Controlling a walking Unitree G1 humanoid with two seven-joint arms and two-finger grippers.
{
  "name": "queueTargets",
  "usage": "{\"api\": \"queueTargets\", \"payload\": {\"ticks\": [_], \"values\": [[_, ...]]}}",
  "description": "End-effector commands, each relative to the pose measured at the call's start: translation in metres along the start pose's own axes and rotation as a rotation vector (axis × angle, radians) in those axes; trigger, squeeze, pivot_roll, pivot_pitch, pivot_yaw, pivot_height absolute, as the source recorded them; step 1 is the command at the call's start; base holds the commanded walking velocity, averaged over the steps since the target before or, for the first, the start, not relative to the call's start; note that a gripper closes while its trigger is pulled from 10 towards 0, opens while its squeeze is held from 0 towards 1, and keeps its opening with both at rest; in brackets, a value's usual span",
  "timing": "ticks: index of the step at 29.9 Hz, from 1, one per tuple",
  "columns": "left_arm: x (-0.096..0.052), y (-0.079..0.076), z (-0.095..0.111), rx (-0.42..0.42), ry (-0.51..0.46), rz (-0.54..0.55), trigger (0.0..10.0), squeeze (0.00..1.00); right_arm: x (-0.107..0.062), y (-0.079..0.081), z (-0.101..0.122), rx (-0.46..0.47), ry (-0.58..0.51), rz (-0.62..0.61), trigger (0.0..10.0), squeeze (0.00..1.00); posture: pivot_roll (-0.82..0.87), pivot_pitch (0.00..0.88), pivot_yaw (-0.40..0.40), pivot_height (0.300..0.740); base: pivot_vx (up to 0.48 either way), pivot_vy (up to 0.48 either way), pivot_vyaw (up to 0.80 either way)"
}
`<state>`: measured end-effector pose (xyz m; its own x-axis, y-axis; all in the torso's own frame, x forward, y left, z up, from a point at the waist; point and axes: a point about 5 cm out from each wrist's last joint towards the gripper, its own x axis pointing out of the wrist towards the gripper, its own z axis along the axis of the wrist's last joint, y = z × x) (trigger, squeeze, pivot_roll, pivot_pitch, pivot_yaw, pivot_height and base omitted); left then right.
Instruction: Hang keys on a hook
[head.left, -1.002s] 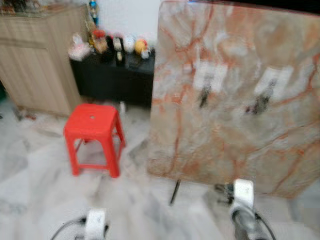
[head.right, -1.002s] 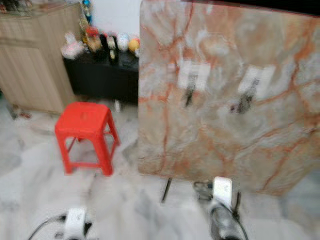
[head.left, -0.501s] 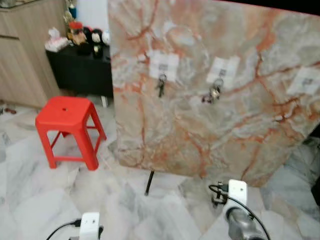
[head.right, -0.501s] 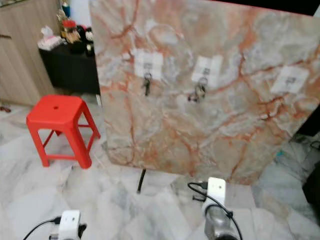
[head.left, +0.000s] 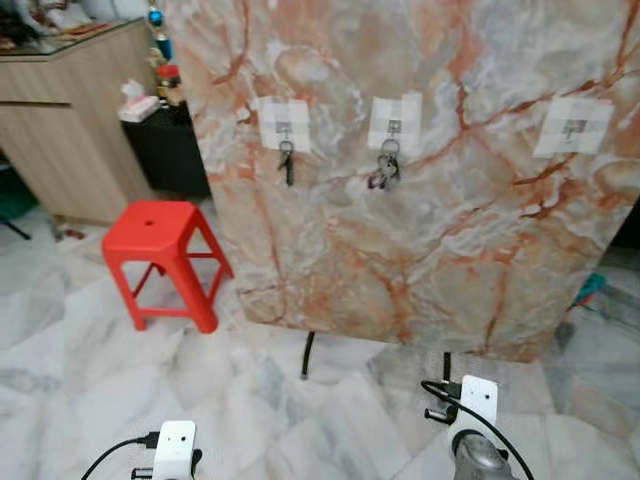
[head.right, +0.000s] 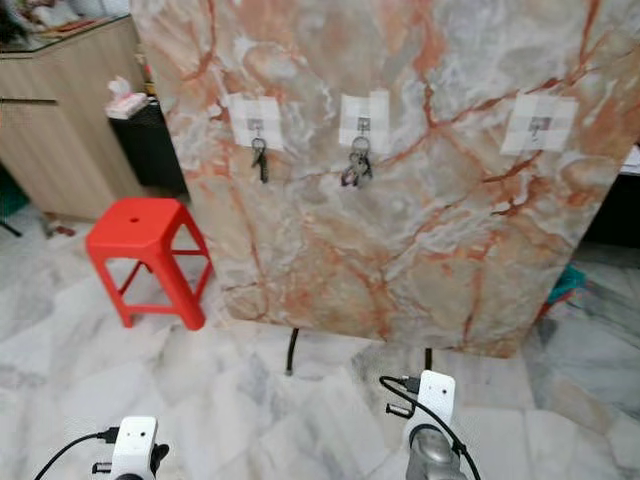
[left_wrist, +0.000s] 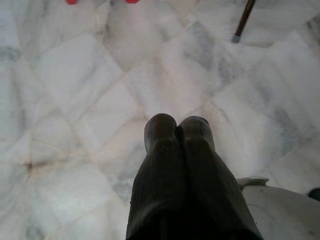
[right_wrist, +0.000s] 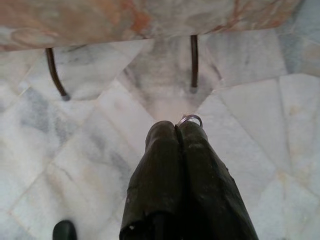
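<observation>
A marble-patterned board (head.left: 420, 230) stands upright ahead with three white hook pads. A single key (head.left: 287, 165) hangs from the left hook (head.left: 285, 125). A bunch of keys (head.left: 383, 172) hangs from the middle hook (head.left: 393, 125). The right hook (head.left: 572, 128) is bare. My right gripper (right_wrist: 176, 125) is low over the floor before the board's legs, shut, with a silver key ring (right_wrist: 190, 119) poking out at its tips. The rest of those keys is hidden. My left gripper (left_wrist: 177, 122) hangs shut over floor tiles with nothing in it.
A red plastic stool (head.left: 160, 228) stands left of the board. Behind it are a wooden cabinet (head.left: 70, 120) and a low black unit (head.left: 165, 150). Thin dark legs (head.left: 308, 355) hold the board up. A teal object (head.left: 590, 290) lies at the right on the marble floor (head.left: 60, 340).
The camera has swung and steadied: the board is now centred and sharper, and the third hook has come fully into view. Both arms stay low.
</observation>
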<state>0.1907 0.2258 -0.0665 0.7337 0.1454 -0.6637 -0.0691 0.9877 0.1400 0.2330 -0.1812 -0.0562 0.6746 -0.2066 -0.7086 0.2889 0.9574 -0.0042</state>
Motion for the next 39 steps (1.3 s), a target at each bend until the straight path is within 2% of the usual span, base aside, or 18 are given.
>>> {"api": "queueTargets", "payload": {"ticks": [1, 7, 12, 17, 23, 31, 39], "values": [[0.002, 0.001, 0.006, -0.011, -0.005, -0.009, 10.0, 0.0, 0.001, 0.0, 0.005, 0.004, -0.025, -0.009, 10.0, 0.0, 0.19, 0.0, 0.03, 0.74, 0.0, 0.0, 0.0], [0.003, -0.003, 0.006, -0.023, -0.003, -0.014, 10.0, 0.0, 0.002, -0.004, 0.016, 0.045, -0.075, -0.028, 10.0, 0.0, 0.2, 0.0, 0.004, 0.74, 0.045, 0.0, 0.0], [0.001, -0.007, 0.0, -0.05, 0.017, -0.008, 10.0, 0.0, 0.003, -0.008, 0.026, 0.031, -0.115, -0.044, 10.0, 0.0, 0.19, 0.0, -0.021, 0.74, 0.292, 0.0, -0.55], [0.0, -0.009, -0.006, -0.045, 0.039, -0.019, 10.0, 0.0, 0.004, -0.007, 0.031, 0.03, -0.124, -0.039, 10.0, 0.0, 0.18, 0.0, -0.019, 0.74, 0.337, 0.0, -0.6], [-0.002, -0.01, -0.011, -0.04, 0.058, -0.022, 10.0, 0.0, 0.004, 0.0, 0.042, 0.046, -0.163, -0.024, 10.0, 0.0, 0.16, 0.0, -0.016, 0.74, 0.356, 0.0, 0.0], [-0.003, -0.013, -0.015, -0.036, 0.073, -0.031, 10.0, 0.0, 0.005, 0.001, 0.05, 0.057, -0.188, -0.026, 10.0, 0.0, 0.16, 0.0, -0.019, 0.74, 0.376, 0.0, 0.0], [-0.005, -0.009, -0.019, -0.038, 0.093, -0.025, 10.0, 0.0, 0.005, 0.001, 0.063, 0.071, -0.234, -0.054, 10.0, 0.0, 0.16, 0.0, -0.02, 0.74, 0.376, 0.0, 0.0]]}}
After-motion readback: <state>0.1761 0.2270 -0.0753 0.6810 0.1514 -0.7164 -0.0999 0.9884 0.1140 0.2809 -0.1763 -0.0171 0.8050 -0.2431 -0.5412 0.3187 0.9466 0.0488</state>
